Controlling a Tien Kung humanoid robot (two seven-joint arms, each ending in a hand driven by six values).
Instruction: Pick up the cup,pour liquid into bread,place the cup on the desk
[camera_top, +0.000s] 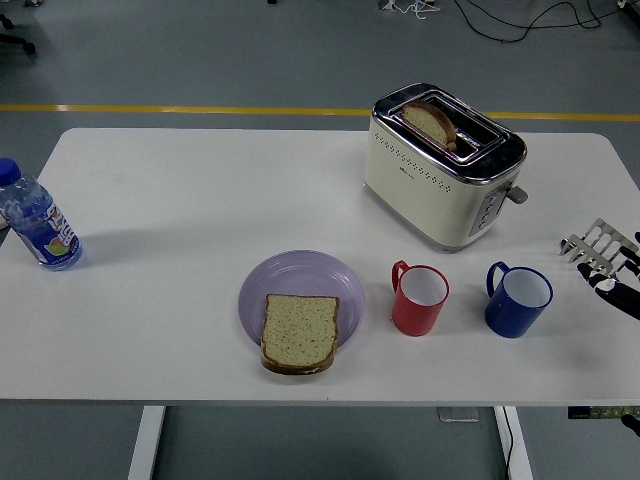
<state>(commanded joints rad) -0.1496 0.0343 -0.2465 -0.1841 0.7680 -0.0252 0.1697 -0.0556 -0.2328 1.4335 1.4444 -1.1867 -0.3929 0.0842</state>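
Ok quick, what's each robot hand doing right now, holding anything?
Left hand: not in view.
Right hand: at the table's right edge, fingers spread open, holding nothing.

single head view, high on the robot's side, facing forward and down over the white table (200, 190)

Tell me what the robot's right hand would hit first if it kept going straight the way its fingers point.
Probably the blue mug: the right hand enters from the right edge, pointing left toward it, though its height is unclear.
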